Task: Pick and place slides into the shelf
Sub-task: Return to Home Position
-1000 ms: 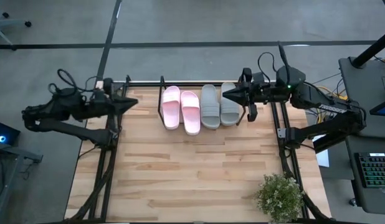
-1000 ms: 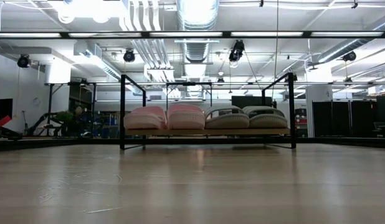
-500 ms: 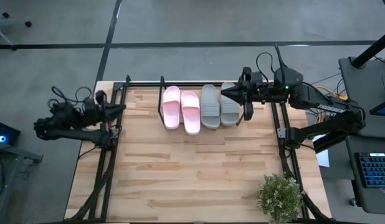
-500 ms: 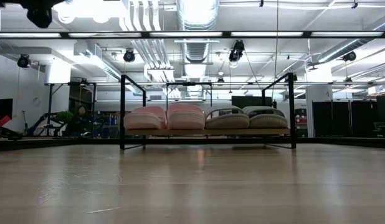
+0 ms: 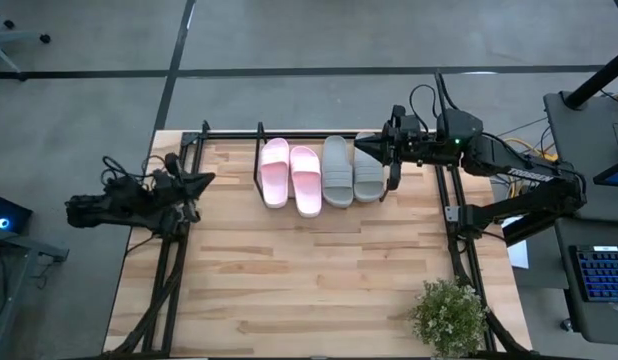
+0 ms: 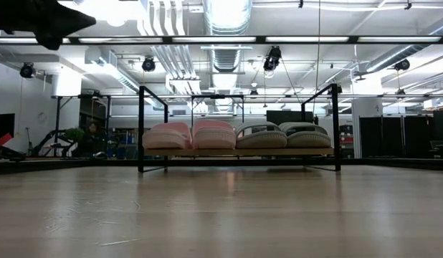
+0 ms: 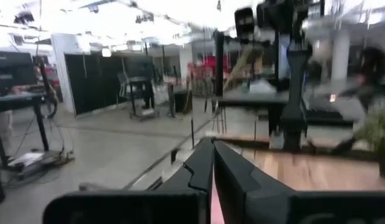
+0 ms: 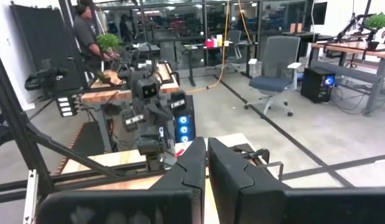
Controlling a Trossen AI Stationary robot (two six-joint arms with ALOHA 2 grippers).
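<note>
Left tool (image 5: 209,180) farther from shelf (image 6: 239,152)

My butcher-block table (image 5: 309,270) bears the shelf (image 6: 239,153) at its far edge and a potted plant (image 5: 449,315). Pink slides (image 5: 290,175) and grey slides (image 5: 352,170) sit side by side on the shelf.

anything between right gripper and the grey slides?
Nothing visible. Seen from above, the right gripper, fingers shut, overlaps the grey slides, which sit on the shelf. The left gripper waits at the table's left edge.

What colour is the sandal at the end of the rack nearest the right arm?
Light grey. That slide shows best in the high view, from above.
</note>
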